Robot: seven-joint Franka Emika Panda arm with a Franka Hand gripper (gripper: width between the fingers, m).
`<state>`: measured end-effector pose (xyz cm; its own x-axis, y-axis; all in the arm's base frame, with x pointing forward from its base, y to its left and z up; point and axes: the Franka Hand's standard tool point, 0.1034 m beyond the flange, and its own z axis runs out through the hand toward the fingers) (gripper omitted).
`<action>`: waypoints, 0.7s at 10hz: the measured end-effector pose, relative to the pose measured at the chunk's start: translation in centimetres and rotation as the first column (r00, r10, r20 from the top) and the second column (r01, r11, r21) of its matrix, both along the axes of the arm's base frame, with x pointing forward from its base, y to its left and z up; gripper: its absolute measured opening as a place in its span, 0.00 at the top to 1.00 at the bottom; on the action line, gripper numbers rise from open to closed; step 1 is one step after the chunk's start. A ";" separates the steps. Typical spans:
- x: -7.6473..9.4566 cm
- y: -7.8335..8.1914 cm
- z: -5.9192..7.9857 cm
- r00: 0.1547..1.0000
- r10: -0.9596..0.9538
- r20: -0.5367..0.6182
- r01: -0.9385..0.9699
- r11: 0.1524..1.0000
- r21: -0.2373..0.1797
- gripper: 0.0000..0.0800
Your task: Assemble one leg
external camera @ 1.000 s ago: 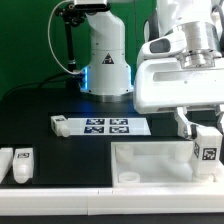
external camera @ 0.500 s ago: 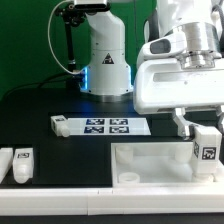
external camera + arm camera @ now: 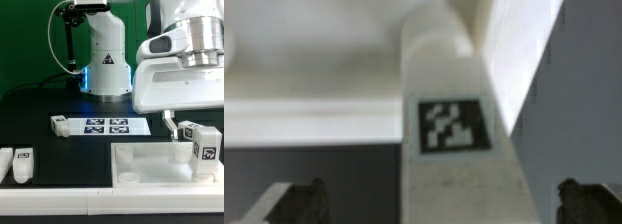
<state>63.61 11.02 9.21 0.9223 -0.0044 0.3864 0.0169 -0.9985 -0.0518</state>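
A leg [image 3: 204,143], a small white block with a tag sticker, stands upright at the near right corner of the large white panel [image 3: 150,168]. My gripper [image 3: 192,128] is right above it, open, with one finger [image 3: 170,122] showing clear of the leg on the exterior view's left. In the wrist view the leg [image 3: 452,150] runs up the middle between my gripper's [image 3: 441,205] two fingertips [image 3: 295,202], with a gap on each side. The other finger is hidden in the exterior view.
The marker board [image 3: 108,126] lies behind the panel, with another leg [image 3: 60,124] at its left end. Two more legs [image 3: 22,165] lie at the exterior view's left edge. The robot base [image 3: 105,60] stands at the back.
The visible finger has moved away from the leg toward the exterior view's left, so the jaws have opened. The leg stays standing on the panel.
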 end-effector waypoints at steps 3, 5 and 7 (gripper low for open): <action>0.6 0.8 0.1 0.980 -0.009 -0.198 0.015 1.000 0.028 0.19; 0.8 0.7 -0.5 0.968 -0.006 -0.252 0.014 0.999 0.029 0.19; 0.7 0.5 -0.8 0.973 -0.017 -0.232 0.024 0.999 0.026 0.19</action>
